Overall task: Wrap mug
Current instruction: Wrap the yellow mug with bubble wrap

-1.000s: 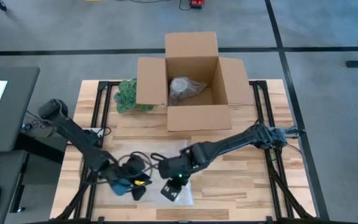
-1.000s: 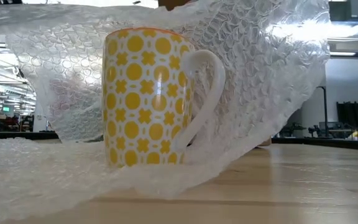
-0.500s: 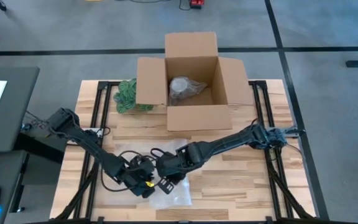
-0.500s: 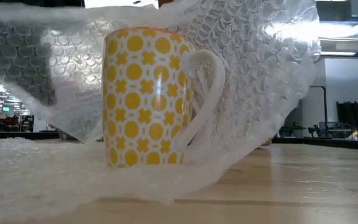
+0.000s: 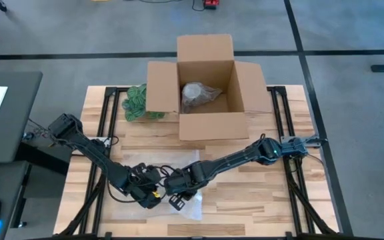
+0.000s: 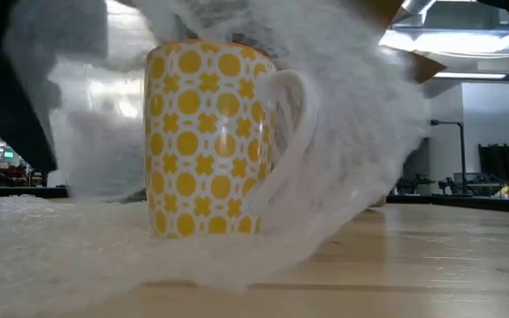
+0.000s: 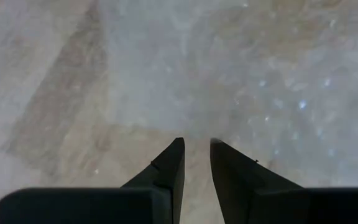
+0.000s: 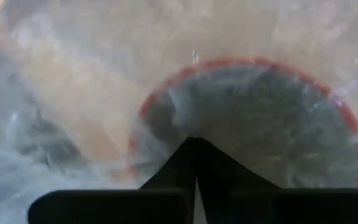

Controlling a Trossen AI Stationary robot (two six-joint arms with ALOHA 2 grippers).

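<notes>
A mug (image 6: 206,141) with a yellow pattern and a white handle stands upright on a sheet of bubble wrap (image 6: 369,159) near the table's front edge. The wrap rises behind the mug and drapes over its top. In the high view both grippers meet above it, hiding the mug. My left gripper (image 5: 153,195) is on the left and my right gripper (image 5: 176,195) on the right. Through the wrap, the right wrist view shows the mug's orange rim (image 8: 253,62) from above. My right gripper is shut on wrap. My left gripper's fingertips stand only a narrow gap apart; whether they hold any wrap, one layer or several, I cannot tell. My right gripper pinches the wrap (image 8: 194,134) between its closed fingers from above, pointing down over the mug's mouth. The held part is lifted over the mug, and the lower part lies on the table.
An open cardboard box (image 5: 209,87) stands at the far middle of the table with a wrapped bundle (image 5: 195,95) inside. A green heap (image 5: 137,101) lies to its left. Bare wood (image 5: 259,193) shows on the near right.
My left gripper has moved toward the table's right, up to the mug. My right gripper has moved toward the left with the wrap. The raised wrap has come forward from behind the mug and now lies over its top.
</notes>
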